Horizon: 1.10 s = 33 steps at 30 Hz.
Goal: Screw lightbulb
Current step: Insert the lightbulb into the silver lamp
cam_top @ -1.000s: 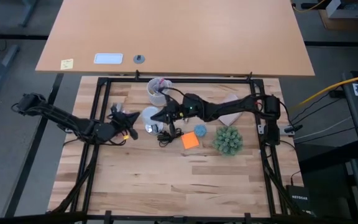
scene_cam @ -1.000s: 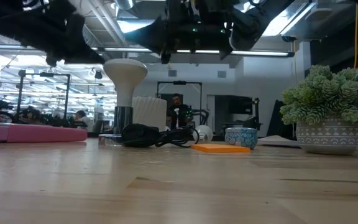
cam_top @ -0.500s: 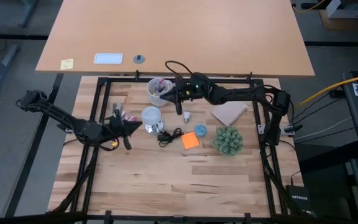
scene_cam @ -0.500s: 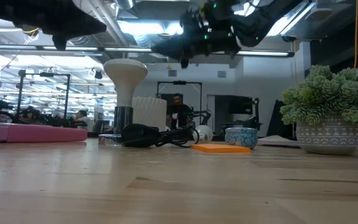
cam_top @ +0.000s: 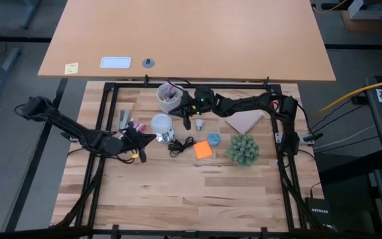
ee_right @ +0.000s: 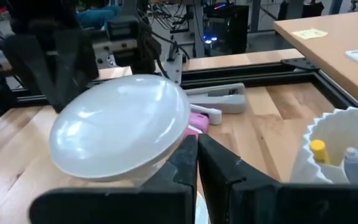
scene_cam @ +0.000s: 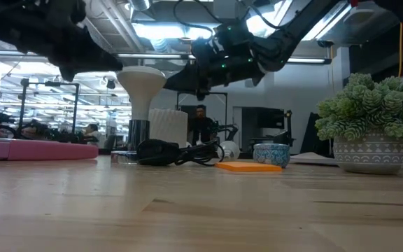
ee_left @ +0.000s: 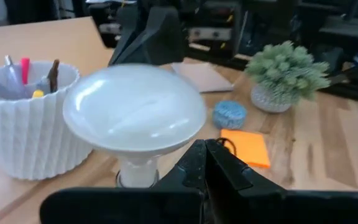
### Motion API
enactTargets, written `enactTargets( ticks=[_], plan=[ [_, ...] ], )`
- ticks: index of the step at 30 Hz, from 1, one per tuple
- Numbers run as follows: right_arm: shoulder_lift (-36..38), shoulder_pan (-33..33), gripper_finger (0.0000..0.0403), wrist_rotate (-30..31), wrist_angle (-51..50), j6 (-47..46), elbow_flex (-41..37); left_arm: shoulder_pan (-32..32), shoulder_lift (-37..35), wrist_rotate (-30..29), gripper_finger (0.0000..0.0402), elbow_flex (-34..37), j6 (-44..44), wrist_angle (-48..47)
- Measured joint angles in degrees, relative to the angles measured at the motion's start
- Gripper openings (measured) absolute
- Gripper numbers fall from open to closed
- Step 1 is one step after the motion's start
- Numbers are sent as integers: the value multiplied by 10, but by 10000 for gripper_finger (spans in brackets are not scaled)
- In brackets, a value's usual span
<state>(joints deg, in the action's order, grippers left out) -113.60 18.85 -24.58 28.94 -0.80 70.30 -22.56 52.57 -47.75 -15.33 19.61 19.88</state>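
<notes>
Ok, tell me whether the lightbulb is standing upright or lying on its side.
Upright. In the low view the lightbulb stands dome up, its narrow neck running straight down into a shiny metal base on the table; neither pincer holds it.

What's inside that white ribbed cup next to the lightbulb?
The white cup holds several pens and markers, with pink, yellow, brown and grey tips poking above the rim. Its wall hides their lower parts and the bottom. The lightbulb stands beside it.
</notes>
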Motion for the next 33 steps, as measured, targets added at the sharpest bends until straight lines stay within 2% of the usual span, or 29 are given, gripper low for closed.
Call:
enactTargets(
  ticks=[8,18,28,33],
  plan=[
    [0,-2,19,-5,-4,-14,0,17,36,-28,0,0,14,1],
    [0,-24,19,3,-9,-18,0,16,39,-74,0,0,26,-9],
    [1,-45,19,-11,-20,-23,0,17,39,-105,0,1,116,-86],
    [1,-65,19,-15,-24,-23,0,18,39,-129,0,1,127,-98]
  ],
)
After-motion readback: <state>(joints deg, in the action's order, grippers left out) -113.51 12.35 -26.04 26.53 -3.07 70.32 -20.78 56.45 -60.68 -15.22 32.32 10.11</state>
